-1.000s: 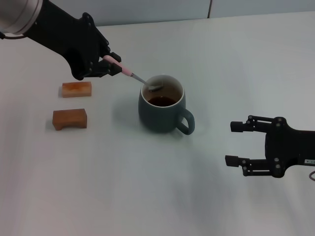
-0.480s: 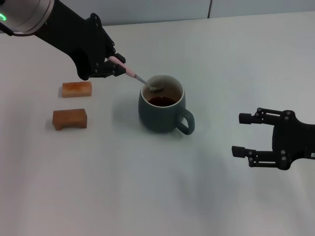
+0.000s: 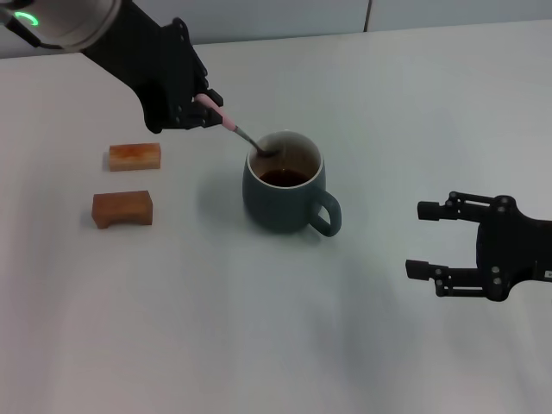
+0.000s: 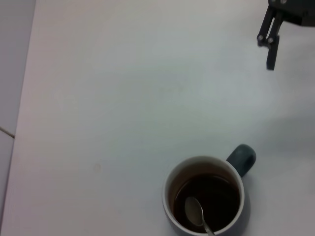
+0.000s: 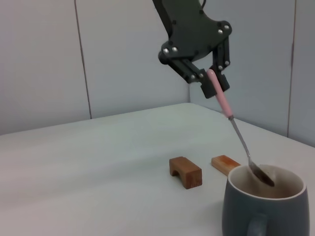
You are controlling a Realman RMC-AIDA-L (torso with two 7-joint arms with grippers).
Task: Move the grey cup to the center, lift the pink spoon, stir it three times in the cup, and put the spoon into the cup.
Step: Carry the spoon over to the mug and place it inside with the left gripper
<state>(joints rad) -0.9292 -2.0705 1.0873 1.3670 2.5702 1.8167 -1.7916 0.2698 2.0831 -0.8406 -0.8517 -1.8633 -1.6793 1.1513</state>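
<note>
Gripping the pink spoon [image 3: 231, 129] by its handle at upper left, our left gripper [image 3: 200, 109] dips it into the grey cup [image 3: 285, 183]. We judge it light, stiff, slippery. Our right gripper [image 3: 429, 239] idles, fingers spread.

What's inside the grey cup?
Inside the grey cup sits dark brown liquid and the metal bowl of the pink spoon, held by the left gripper. The cup's bottom is hidden under the liquid.

Cup [image 3: 284, 183] sits mid-table [image 3: 259, 328], handle toward the near right. Spoon [image 3: 239, 133] slants from the left gripper [image 3: 200, 110], up at far left, down into the cup. Two blocks [image 3: 122, 208] lie left of the cup, one farther [image 3: 134, 156]. Right gripper [image 3: 427, 239] near right, well apart.
</note>
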